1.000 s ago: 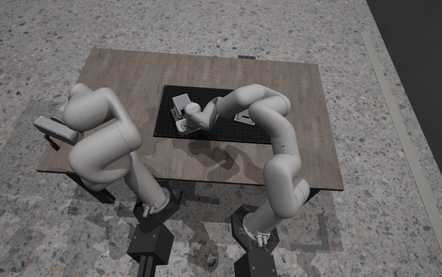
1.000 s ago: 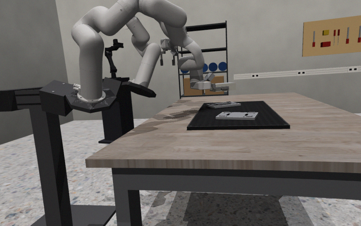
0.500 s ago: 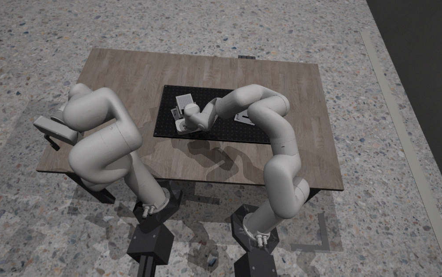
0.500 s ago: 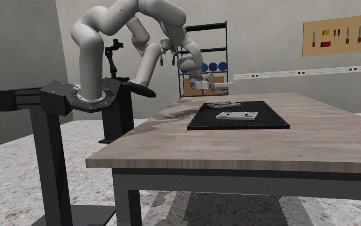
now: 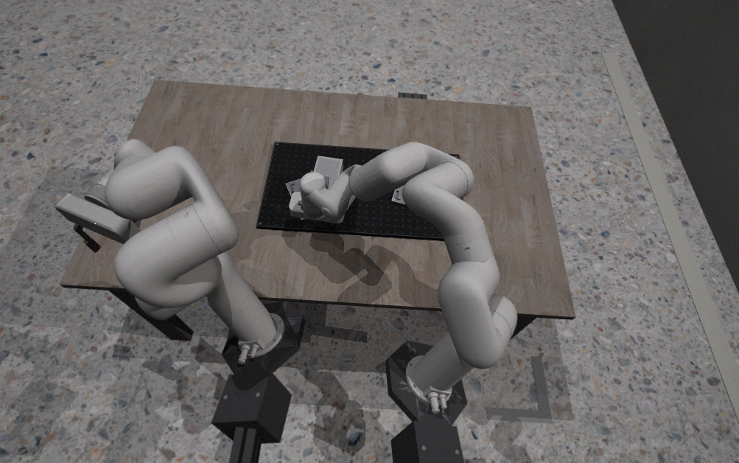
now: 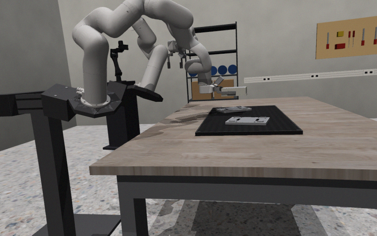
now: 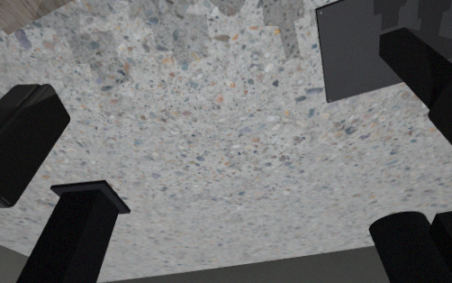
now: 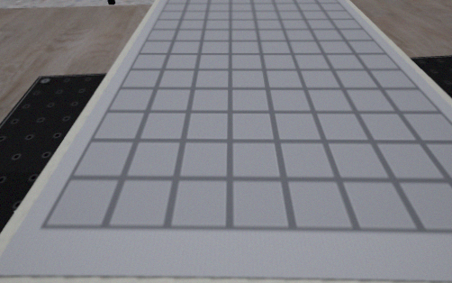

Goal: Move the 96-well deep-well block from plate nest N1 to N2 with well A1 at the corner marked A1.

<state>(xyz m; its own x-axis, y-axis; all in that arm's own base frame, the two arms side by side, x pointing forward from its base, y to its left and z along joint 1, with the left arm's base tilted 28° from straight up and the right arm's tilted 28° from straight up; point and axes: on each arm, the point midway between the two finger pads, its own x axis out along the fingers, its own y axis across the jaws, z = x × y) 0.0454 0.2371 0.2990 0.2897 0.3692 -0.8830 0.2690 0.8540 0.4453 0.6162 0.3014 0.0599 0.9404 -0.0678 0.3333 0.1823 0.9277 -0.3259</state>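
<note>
One deep-well block (image 5: 328, 166) (image 6: 239, 88) (image 8: 231, 126) aloft, right fingers (image 6: 227, 93) apparently closed on it; left fingers (image 5: 87, 238) (image 6: 174, 65) wide, unloaded; next: traverse to N2 (image 5: 397, 197) (image 6: 247, 120).

The deep-well block (image 5: 328, 166) (image 8: 254, 126) was pale grey, patterned with a darker grey grid. The board (image 5: 380, 221) (image 6: 280, 129) was black, dotted with small rings. The nest nearer the exterior view (image 6: 247, 120) was light grey with black marks. The tabletop (image 5: 216, 115) (image 6: 242, 152) showed brown wood grain; the floor (image 5: 303, 40) (image 7: 227, 135) was speckled grey.
</note>
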